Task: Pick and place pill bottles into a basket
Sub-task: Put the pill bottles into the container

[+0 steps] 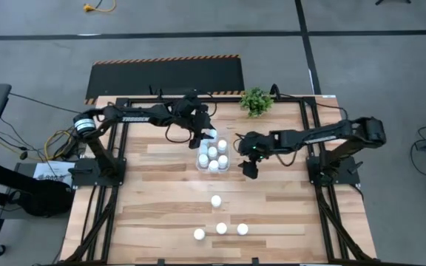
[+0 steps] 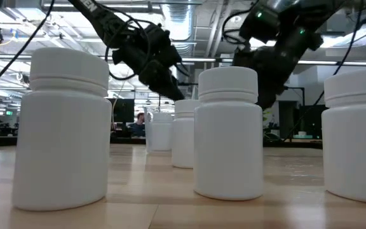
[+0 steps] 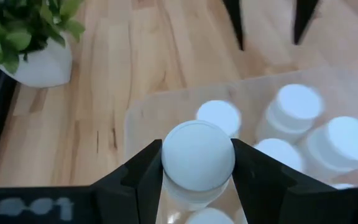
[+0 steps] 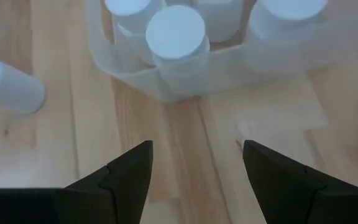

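Note:
The basket (image 1: pixel 200 164), a clear plastic box, stands mid-table with several white pill bottles (image 1: pixel 213 153) upright in it. My left gripper (image 1: pixel 204 136) is at the basket's far edge, shut on one more bottle (image 3: pixel 197 155). My right gripper (image 1: pixel 248 167) hangs open just right of the basket, with only bare wood between its fingers (image 4: pixel 129 177). More bottles stand loose on the table nearer the front edge (image 1: pixel 216 200) (image 1: pixel 221 228); in the low view they loom large (image 2: pixel 229 137). My left gripper pinches the bottle's cap and shoulder (image 3: pixel 166 163) between its two fingers, one on either side. The fingers slant down from the table's far left. The bottle is upright over the basket's far end, above other bottles; I cannot tell whether its base rests on anything.
A small green potted plant (image 1: pixel 256 101) stands at the far edge, right of centre. Black frame rails (image 1: pixel 121 140) run along both table sides. Open wood lies between the basket and the loose bottles (image 1: pixel 199 234) (image 1: pixel 242 229).

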You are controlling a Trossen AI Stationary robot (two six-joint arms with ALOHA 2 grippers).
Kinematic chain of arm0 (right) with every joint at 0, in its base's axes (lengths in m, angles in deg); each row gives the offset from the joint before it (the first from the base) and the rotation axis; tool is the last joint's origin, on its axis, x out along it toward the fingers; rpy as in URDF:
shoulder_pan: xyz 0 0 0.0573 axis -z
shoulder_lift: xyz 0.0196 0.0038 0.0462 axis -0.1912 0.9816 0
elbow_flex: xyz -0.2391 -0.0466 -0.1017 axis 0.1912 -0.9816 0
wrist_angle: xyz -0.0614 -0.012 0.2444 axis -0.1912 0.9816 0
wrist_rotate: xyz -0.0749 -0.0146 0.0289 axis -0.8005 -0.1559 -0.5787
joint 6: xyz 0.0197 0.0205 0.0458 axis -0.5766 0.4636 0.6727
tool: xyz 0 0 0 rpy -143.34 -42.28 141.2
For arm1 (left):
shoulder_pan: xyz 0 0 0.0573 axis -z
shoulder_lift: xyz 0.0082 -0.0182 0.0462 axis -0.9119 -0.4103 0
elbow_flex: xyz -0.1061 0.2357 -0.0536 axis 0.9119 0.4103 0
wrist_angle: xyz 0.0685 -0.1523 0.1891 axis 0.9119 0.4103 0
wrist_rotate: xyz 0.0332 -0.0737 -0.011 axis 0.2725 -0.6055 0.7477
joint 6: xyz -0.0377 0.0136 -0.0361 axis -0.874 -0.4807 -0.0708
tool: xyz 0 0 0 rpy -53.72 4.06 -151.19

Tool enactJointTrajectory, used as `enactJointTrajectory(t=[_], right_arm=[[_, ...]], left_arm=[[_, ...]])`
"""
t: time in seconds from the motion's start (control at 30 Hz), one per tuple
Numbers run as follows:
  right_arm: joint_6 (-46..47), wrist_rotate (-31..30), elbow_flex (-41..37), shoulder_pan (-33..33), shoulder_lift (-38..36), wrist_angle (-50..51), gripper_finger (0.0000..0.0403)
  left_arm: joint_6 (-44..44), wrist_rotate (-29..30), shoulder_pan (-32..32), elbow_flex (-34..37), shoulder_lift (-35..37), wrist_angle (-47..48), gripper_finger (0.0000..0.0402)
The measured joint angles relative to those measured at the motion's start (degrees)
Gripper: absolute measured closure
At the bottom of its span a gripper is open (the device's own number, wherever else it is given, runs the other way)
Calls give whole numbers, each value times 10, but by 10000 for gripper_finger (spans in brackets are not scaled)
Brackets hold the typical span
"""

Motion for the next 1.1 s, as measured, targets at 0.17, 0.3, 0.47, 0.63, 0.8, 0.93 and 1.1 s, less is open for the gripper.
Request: enactJointTrajectory(t=[0.17, 0.3, 0.47, 0.63, 0.8, 0.93, 1.1], right_arm=[[-1, 1, 0, 0, 39, -19, 158], [-1, 2, 0, 0, 53, -28, 158], [-1, 2, 0, 0, 52, -28, 158], [-1, 2, 1, 0, 48, -27, 158], [0, 2, 1, 0, 48, -28, 158], [0, 2, 1, 0, 48, -28, 158], [0, 2, 1, 0, 48, -28, 158]], left_arm=[[-2, 2, 0, 0, -11, -5, 245], [-4, 0, 0, 0, -16, -7, 245], [-4, 1, 0, 0, -22, -2, 245], [-4, 0, 2, 0, -22, -4, 238], [-4, -1, 7, 0, -22, -4, 218], [-4, -2, 10, 0, -22, -3, 209], [-4, -2, 9, 0, -22, -3, 208]])
